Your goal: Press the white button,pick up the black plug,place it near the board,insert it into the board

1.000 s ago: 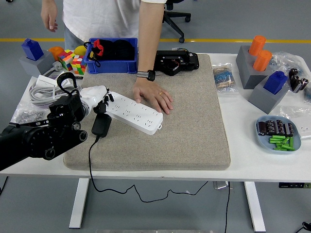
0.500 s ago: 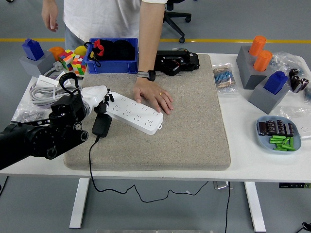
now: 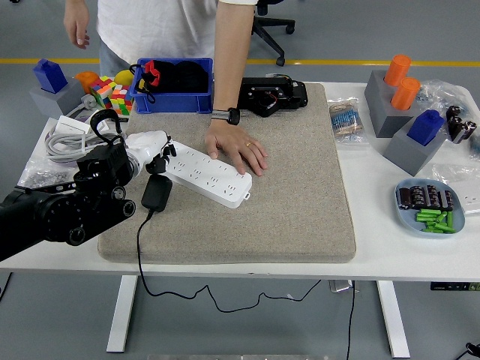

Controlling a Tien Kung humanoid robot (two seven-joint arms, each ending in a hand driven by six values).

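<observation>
Nearest the camera, the left hand (image 3: 124,161) sits at the left end of the white power strip (image 3: 201,174). Against the frames from a second ago it has crept slightly up; the strip and the plug have not moved. Its fingers (image 3: 160,159) are curled over the strip's end, holding nothing that I can see. Judgement: this is the button-press step, in progress or just finishing; the button itself is hidden under the hand. The right hand is out of view.

The black plug (image 3: 156,193) lies flat on the mat just below the strip's left end, not yet picked up, cable trailing off the near table edge.

Further back, a person's hand (image 3: 237,146) rests palm-down against the strip's far side, steadying it.

Surface: grey felt mat (image 3: 300,210) on a white table (image 3: 375,247), blue bin (image 3: 176,101) behind. Grey floor with a yellow line beyond.
</observation>
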